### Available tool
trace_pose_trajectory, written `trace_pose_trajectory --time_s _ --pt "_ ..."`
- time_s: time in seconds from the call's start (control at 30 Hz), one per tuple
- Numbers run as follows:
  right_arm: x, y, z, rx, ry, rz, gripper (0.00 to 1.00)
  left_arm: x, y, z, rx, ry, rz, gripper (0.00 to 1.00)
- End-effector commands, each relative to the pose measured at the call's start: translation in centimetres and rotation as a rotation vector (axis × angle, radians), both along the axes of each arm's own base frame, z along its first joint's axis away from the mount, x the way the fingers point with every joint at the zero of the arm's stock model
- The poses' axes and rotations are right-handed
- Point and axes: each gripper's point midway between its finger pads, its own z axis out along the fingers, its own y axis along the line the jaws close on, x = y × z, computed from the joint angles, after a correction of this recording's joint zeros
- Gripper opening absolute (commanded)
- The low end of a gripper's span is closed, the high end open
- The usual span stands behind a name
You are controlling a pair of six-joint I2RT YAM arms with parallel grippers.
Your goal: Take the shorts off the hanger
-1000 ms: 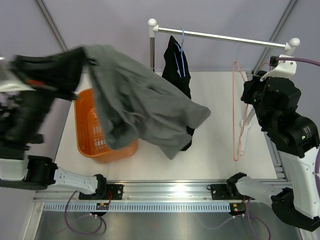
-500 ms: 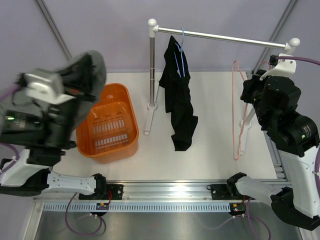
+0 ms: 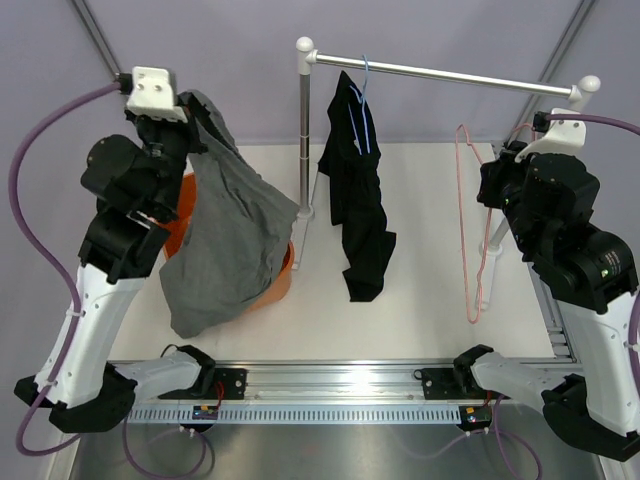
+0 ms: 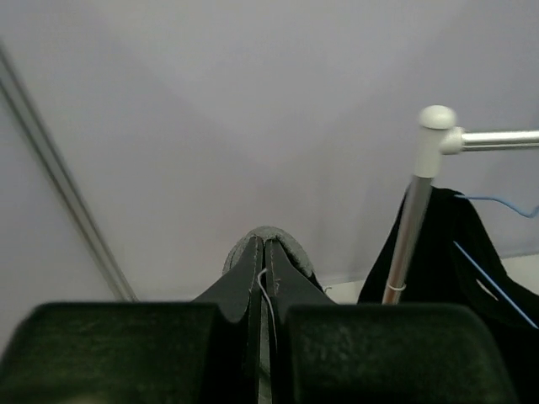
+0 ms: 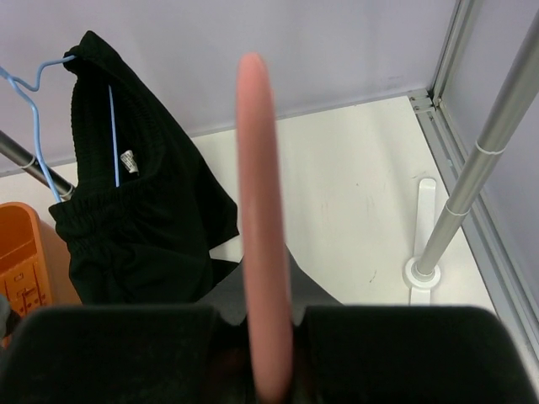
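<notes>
The left arm (image 3: pixel 110 250) has been brought down from its higher place at the left, and the grey shorts (image 3: pixel 225 235), bunched up beside it half a second ago, are now let down in one long limp sheet. The cloth is hung from the top of the arm and draped across the orange basket (image 3: pixel 284 272), which lay fully exposed before and is now mostly covered. Only a slotted plastic sliver and a curved edge of it are left showing.

In the left wrist view the left fingers (image 4: pixel 257 269) are seen pressed together, a fold of soft grey fabric pinched at their tips and a thin pale thread caught in the seam between them.

The right arm (image 3: pixel 560 230) has hardly been shifted. The pink hanger (image 3: pixel 475 240), a thin wire loop, is kept off the rail (image 3: pixel 450 74) and clamped between the right fingers (image 5: pixel 296 310), its upper bend now carried a touch further left than before. From the right wrist it is seen edge-on as a smooth, rounded pink bar.

The black shorts (image 3: pixel 356 200) are left where they were, suspended from the blue hanger (image 3: pixel 366 75), whose slim hook is looped over the shiny metal rail. The dark cloth falls crumpled and twisted, its lower end down near the pale tabletop (image 3: pixel 420 300). A gathered waistband and a small tag are shown in the right wrist view. The rack's post (image 3: pixel 304 130), capped by a white ball joint, stands between the two garments.
</notes>
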Motion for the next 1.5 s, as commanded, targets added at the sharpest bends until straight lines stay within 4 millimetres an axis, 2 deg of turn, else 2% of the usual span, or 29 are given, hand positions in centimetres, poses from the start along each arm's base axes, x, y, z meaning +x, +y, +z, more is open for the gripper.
trace_pose_trajectory --time_s 0.0,0.03,0.1,0.13,0.17,0.23,0.27,0.33,0.37,0.47,0.5,0.67,0.8,0.93,0.97,1.07,1.17,1.23,1.27,1.33,1.47 --pt "-0.5 0.4 0.5 0.018 -0.023 0.031 0.00 -0.2 1.4 2.3 -0.199 -0.039 -0.067 0.00" --pt "-0.5 0.4 0.5 0.021 -0.024 0.034 0.00 0.6 3.1 1.7 -0.228 -0.024 -0.018 0.00" --pt "-0.6 0.5 0.5 0.020 -0.025 0.040 0.00 1.5 3.7 0.8 -0.297 0.016 -0.044 0.00" --pt "-0.6 0.5 0.5 0.021 -0.023 0.045 0.00 2.2 5.6 0.7 -0.316 0.021 -0.001 0.00" --pt "-0.7 0.6 0.5 0.021 -0.022 0.048 0.00 2.7 5.5 1.3 -0.355 0.029 -0.043 0.00" --pt "-0.7 0.7 0.5 0.019 -0.016 0.054 0.00 3.1 6.9 1.8 -0.378 0.045 -0.026 0.00" --pt "-0.9 0.7 0.8 0.023 -0.022 0.058 0.00 2.4 6.3 4.0 -0.375 -0.002 -0.073 0.00" --pt "-1.1 0.6 1.1 0.026 -0.029 0.062 0.00 1.8 5.5 6.0 -0.365 -0.062 -0.130 0.00" --pt "-1.2 0.6 1.3 0.027 -0.030 0.065 0.00 0.8 5.1 8.0 -0.370 -0.121 -0.172 0.00" --pt "-1.4 0.4 1.4 0.024 -0.031 0.062 0.00 -0.3 4.4 10.4 -0.374 -0.187 -0.227 0.00" --pt "-1.4 0.5 1.4 0.024 -0.031 0.067 0.00 -1.3 4.3 12.1 -0.371 -0.242 -0.248 0.00" --pt "-1.3 0.7 1.5 0.021 -0.030 0.078 0.00 -4.4 3.8 16.3 -0.351 -0.418 -0.315 0.00" --pt "-1.2 0.9 1.5 0.018 -0.028 0.083 0.00 -6.0 3.6 18.1 -0.334 -0.494 -0.343 0.00" --pt "-1.2 0.8 1.7 0.018 -0.038 0.084 0.00 -5.7 2.4 18.5 -0.329 -0.526 -0.424 0.00" --pt "-1.2 0.9 1.8 0.020 -0.040 0.086 0.00 -4.6 2.1 18.2 -0.332 -0.511 -0.439 0.00" --pt "-1.3 0.8 1.8 0.022 -0.042 0.084 0.00 -3.6 1.6 18.2 -0.337 -0.501 -0.472 0.00" --pt "-1.4 0.8 1.6 0.017 -0.038 0.084 0.00 -1.7 1.5 17.0 -0.354 -0.456 -0.470 0.00" --pt "-1.3 0.8 1.2 0.012 -0.032 0.085 0.00 -1.2 1.6 16.2 -0.365 -0.439 -0.457 0.00" --pt "-1.3 0.8 1.1 0.013 -0.032 0.086 0.00 -0.1 1.8 14.9 -0.372 -0.413 -0.440 0.00" --pt "-1.2 0.9 0.8 0.010 -0.025 0.091 0.00 -0.5 2.5 14.5 -0.385 -0.422 -0.399 0.00" --pt "-1.1 1.2 0.6 0.010 -0.013 0.102 0.00 0.6 3.6 13.2 -0.391 -0.386 -0.322 0.00"
